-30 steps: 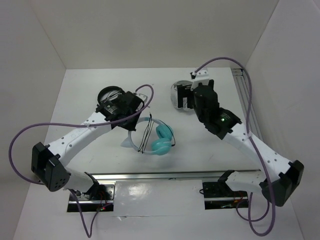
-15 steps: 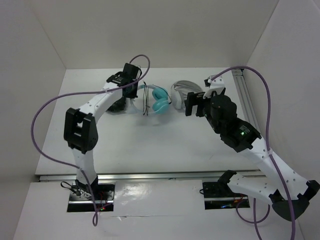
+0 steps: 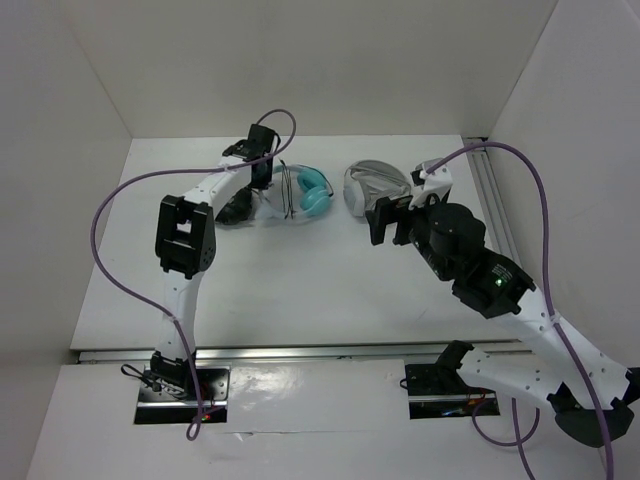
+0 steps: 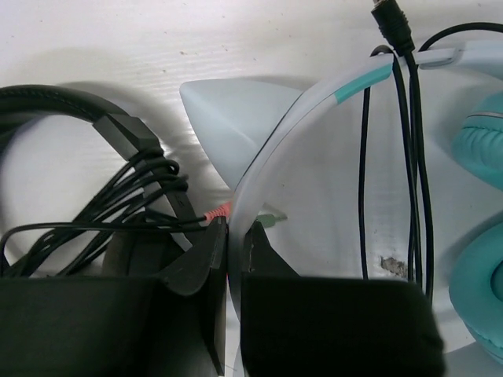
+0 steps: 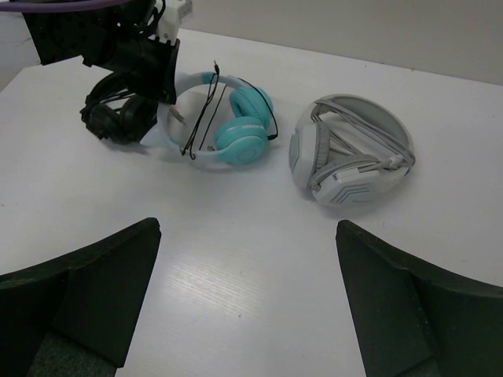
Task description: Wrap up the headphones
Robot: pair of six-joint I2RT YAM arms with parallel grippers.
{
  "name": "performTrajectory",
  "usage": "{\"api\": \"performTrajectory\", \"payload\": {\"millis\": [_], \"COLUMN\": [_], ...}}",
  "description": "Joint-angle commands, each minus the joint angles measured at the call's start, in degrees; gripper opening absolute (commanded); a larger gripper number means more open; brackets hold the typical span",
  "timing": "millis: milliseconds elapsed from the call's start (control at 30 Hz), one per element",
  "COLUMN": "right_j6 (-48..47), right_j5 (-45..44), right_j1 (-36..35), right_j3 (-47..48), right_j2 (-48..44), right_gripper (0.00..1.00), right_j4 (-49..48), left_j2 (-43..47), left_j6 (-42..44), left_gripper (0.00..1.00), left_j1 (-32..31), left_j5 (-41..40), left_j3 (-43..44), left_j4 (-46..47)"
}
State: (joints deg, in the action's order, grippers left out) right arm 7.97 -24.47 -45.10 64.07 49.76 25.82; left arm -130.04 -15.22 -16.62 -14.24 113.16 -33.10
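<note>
The headphones [image 3: 308,190] lie at the back of the table, with teal ear cups [image 4: 481,149], a pale headband [image 4: 277,140] with a cat-ear point [image 4: 220,118], and a thin black cable [image 4: 413,173] looped over the band. My left gripper [image 3: 262,186] is shut on the headband [image 4: 234,236], with the band pinched between its fingers. The headphones also show in the right wrist view [image 5: 234,132]. My right gripper [image 3: 390,220] is open and empty [image 5: 247,306], above bare table in front of the headphones.
All-black headphones [image 3: 234,208] with a bundled cable [image 4: 94,228] lie right beside the headband, on its left. Grey-and-white headphones [image 3: 375,185] lie to the right [image 5: 354,153]. White walls enclose the table. A metal rail [image 3: 486,190] runs along the right edge.
My left gripper has carried the headphones from mid-table to the back, beside the black headphones. My right arm has drawn back from the grey-and-white headphones.
</note>
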Motion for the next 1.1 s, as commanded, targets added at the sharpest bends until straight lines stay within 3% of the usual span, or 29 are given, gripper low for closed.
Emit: {"api": "performTrajectory", "payload": {"millis": [0,133,367,433,667,833,900,933,1067], "right_j6": [-0.4,-0.4,-0.4,-0.4,-0.4,-0.4,-0.4,0.1,2.2], "right_j5": [0.7,1.4,2.7,2.7,4.4,3.6,3.0,3.0,1.0], "right_j1": [-0.4,-0.4,-0.4,-0.4,-0.4,-0.4,-0.4,-0.4,-1.0], "right_j3": [0.7,0.2,0.2,0.2,0.7,1.2,1.8,2.5,6.5], "right_j2": [-0.8,-0.3,0.3,0.3,0.3,0.9,1.5,2.1,2.6], "right_gripper": [1.0,1.0,1.0,1.0,1.0,1.0,1.0,1.0,1.0], "right_j4": [-1.0,-1.0,-0.5,-0.5,-0.5,-0.5,0.0,0.5,5.4], "left_j2": [-0.6,-0.6,0.6,1.2,4.8,10.9,14.6,16.1,23.9], "left_j6": [-2.3,-3.0,-4.3,-4.9,-6.0,-6.6,-6.6,-6.6,-7.1], "left_gripper": [0.05,0.3,0.38,0.52,0.54,0.57,0.65,0.99,1.0], "left_j1": [0.1,0.1,0.6,0.6,1.2,1.2,1.2,1.2,0.0], "left_j5": [3.2,4.7,9.2,9.2,7.2,10.2,10.2,10.2,5.8], "left_j3": [2.7,0.8,0.1,0.1,-1.1,-1.6,-1.1,-1.1,-2.7], "left_j4": [4.4,4.4,4.2,3.6,2.9,4.3,4.3,4.3,-0.6]}}
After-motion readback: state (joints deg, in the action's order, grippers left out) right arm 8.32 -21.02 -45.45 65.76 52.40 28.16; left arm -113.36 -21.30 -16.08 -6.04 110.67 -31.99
